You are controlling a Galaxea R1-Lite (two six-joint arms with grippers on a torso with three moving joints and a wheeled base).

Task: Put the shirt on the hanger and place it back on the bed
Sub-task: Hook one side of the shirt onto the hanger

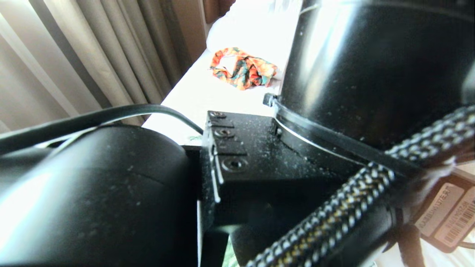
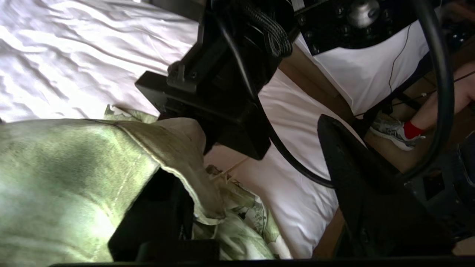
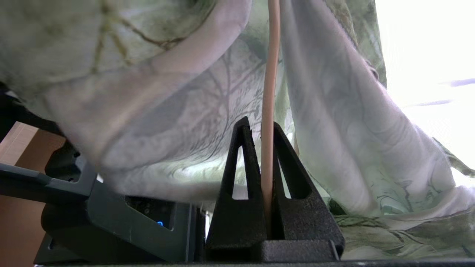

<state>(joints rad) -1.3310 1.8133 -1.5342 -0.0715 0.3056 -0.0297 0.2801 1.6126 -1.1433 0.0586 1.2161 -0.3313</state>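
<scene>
In the right wrist view, the right gripper (image 3: 262, 129) clamps the hanger (image 3: 269, 74) wire under the shirt (image 3: 148, 111).
Only the left wrist view shows the left gripper (image 2: 252, 178) with jaws spread, shirt draped over one finger above the bed (image 2: 55, 55).

Soft green cloth shirt (image 3: 156, 122); smooth cream hanger (image 3: 268, 111), perhaps coated wire; wrinkled white cloth on bed (image 2: 55, 55).

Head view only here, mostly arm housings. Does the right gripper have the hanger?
Observer: Yes. The right gripper is shut on the hanger wire, with the shirt draped around it.
Operator: Left gripper?
Observer: The left gripper is open. Shirt fabric lies over one finger and the other is bare.
Operator: Anyone nearby?
Observer: A person's foot, in a grey shoe and red sock, is on the floor beside the bed.
</scene>
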